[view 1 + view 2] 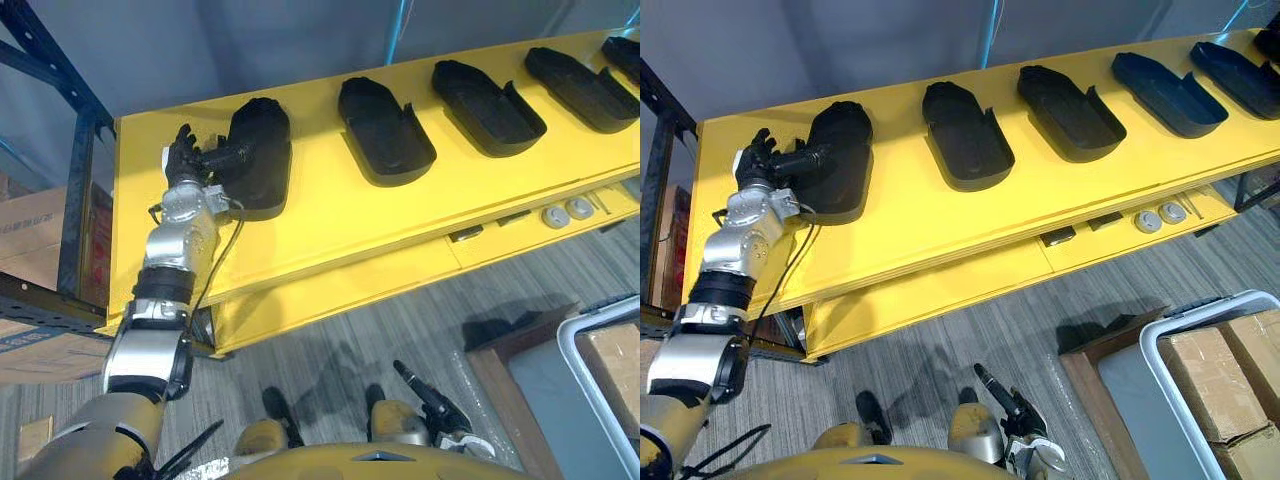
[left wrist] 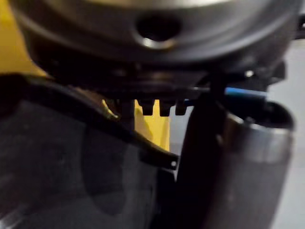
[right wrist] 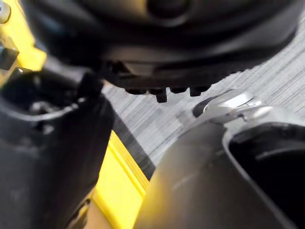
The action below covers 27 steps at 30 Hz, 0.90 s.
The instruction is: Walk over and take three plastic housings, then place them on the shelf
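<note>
We see the left hand [image 1: 188, 158] at the matte black, rounded plastic housing [image 1: 262, 150], whose long axis crosses the smooth yellow bench [image 1: 330, 220] front to back.

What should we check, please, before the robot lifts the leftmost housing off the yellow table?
1. Left robot hand on the end housing: ok.
2. Its grip closed: cannot tell.
3. End housing flat on the table: ok.
4. Next housing apart from it: ok.
5. Right robot hand free, hanging low: ok.
</note>
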Tool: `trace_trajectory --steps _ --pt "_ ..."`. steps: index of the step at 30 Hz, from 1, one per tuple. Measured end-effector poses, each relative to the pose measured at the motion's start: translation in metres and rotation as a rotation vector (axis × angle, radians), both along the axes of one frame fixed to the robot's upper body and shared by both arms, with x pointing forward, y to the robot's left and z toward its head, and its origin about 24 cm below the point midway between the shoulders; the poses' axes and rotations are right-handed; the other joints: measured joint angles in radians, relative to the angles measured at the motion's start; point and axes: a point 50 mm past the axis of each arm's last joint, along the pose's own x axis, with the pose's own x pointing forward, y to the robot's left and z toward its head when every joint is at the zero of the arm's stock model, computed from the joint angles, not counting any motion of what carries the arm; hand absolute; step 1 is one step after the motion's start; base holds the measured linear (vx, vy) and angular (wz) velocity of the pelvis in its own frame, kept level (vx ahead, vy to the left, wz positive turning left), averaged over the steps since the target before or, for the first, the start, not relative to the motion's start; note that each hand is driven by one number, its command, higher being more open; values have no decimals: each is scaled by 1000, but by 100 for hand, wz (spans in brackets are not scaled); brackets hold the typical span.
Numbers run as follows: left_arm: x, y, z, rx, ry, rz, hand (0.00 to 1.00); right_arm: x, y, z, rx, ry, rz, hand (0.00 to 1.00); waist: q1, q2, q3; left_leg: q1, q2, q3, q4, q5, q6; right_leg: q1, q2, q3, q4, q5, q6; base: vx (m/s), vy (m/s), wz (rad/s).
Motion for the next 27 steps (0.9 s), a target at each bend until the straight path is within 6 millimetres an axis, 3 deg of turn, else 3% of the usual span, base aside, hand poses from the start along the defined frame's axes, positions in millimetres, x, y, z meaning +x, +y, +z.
trace_trajectory --steps 4,7,11,18,22,27 --pt "-18 -17 -27 -75 -33 -7 100 -14 4 -4 20 29 -41 100 2 -9 -50 29 15 3 0 -4 -8 29 16 6 -17 30 -8 33 8 -7" --pt "-27 -28 -36 -83 -50 -35 100 -24 5 -6 24 52 -60 100 7 -18 -85 34 14 -1 0 -5 -7 37 15 2 -16 33 -7 16 2 5" --pt "-36 -29 -32 27 -101 8 100 -30 3 -7 15 75 -75 100 20 -11 -114 41 15 -6 -1 -11 -13 45 15 -10 -16 34 -6 -11 -3 1" --pt "-69 -20 -6 252 -302 206 100 -41 -4 -8 -35 107 -119 100 28 31 -176 30 31 -27 -1 -12 -9 60 26 -44 -32 45 -18 -26 -20 12" --pt "-94 -19 -3 221 -420 226 100 -45 -6 -7 -67 98 -130 100 47 35 -198 24 45 -32 -1 -9 -15 65 38 -53 -41 48 -20 -26 -17 7" --pt "-127 -29 -10 140 -531 103 100 -45 -2 -9 -67 109 -147 100 59 21 -206 -8 46 -43 -1 4 -28 62 37 -100 -70 24 -34 -47 -37 16"
